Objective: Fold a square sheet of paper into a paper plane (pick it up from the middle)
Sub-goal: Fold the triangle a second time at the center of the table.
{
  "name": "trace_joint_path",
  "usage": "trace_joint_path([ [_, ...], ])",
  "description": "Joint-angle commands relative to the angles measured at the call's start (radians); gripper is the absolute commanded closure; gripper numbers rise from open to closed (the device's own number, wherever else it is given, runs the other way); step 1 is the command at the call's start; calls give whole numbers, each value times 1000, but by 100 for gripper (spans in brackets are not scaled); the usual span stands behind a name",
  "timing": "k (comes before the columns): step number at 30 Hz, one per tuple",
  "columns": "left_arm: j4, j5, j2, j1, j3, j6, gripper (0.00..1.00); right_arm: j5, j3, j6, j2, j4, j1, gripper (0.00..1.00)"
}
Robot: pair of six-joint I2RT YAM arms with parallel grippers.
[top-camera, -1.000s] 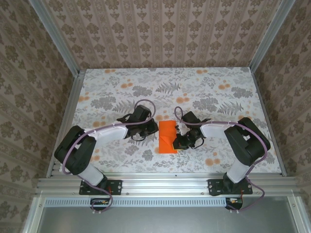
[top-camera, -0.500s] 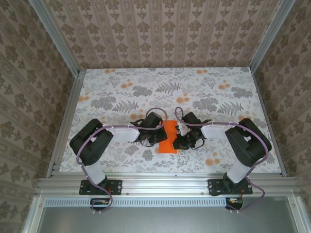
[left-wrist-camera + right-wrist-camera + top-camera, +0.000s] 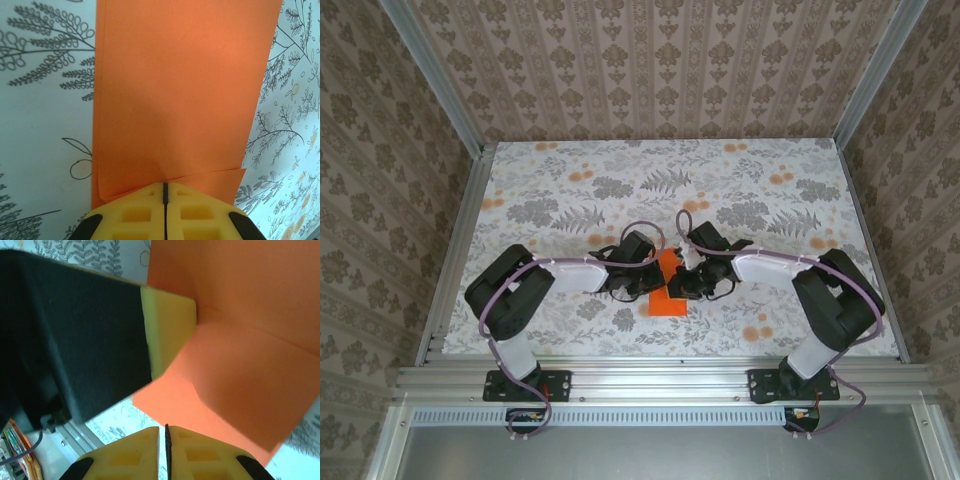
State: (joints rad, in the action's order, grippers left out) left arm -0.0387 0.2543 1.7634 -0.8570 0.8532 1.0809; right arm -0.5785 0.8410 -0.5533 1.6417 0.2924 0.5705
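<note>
The square sheet of paper (image 3: 666,302) is bright orange, folded, and lies on the floral table between the two arms. My left gripper (image 3: 647,272) is over its left part. In the left wrist view the yellow fingertips (image 3: 145,200) are pressed together, and the left gripper (image 3: 165,185) rests on the paper (image 3: 185,90) just by a fold edge. My right gripper (image 3: 681,283) covers the paper's right part. In the right wrist view the right gripper (image 3: 165,428) is slightly open, its tips at the edge of a raised orange flap (image 3: 240,380). Beyond that flap is the left gripper's yellow finger (image 3: 167,335).
The floral tablecloth (image 3: 570,200) stretches behind and to both sides of the arms. An aluminium rail (image 3: 650,380) runs along the near edge, and patterned walls (image 3: 650,70) close in the back and sides. Purple cables (image 3: 640,228) loop above each wrist.
My left gripper has moved right onto the paper and now covers much of it. My right gripper has shifted a little left over the paper's right part.
</note>
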Motion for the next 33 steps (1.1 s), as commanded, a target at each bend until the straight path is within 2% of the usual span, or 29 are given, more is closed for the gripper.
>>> trace_joint_path([
  [1, 81, -29, 33, -3, -16, -3, 92, 19, 22, -17, 57, 22, 7, 87],
  [6, 90, -30, 33, -2, -14, -5, 92, 10, 39, -1, 109, 41, 34, 86],
  [9, 92, -32, 33, -1, -18, -5, 92, 132, 58, 31, 131, 150, 37, 87],
  [12, 96, -37, 31, -1, -24, -7, 93, 179, 19, 48, 118, 170, 32, 87],
  [20, 105, -43, 39, 19, -48, -14, 94, 40, -108, 32, 40, 77, 2, 84],
  [26, 105, -44, 50, 23, -54, -16, 94, -19, -179, 3, 21, 28, -50, 80],
  [33, 100, -44, 59, 23, -53, -16, 96, 11, -234, 1, -52, 59, -87, 79],
])
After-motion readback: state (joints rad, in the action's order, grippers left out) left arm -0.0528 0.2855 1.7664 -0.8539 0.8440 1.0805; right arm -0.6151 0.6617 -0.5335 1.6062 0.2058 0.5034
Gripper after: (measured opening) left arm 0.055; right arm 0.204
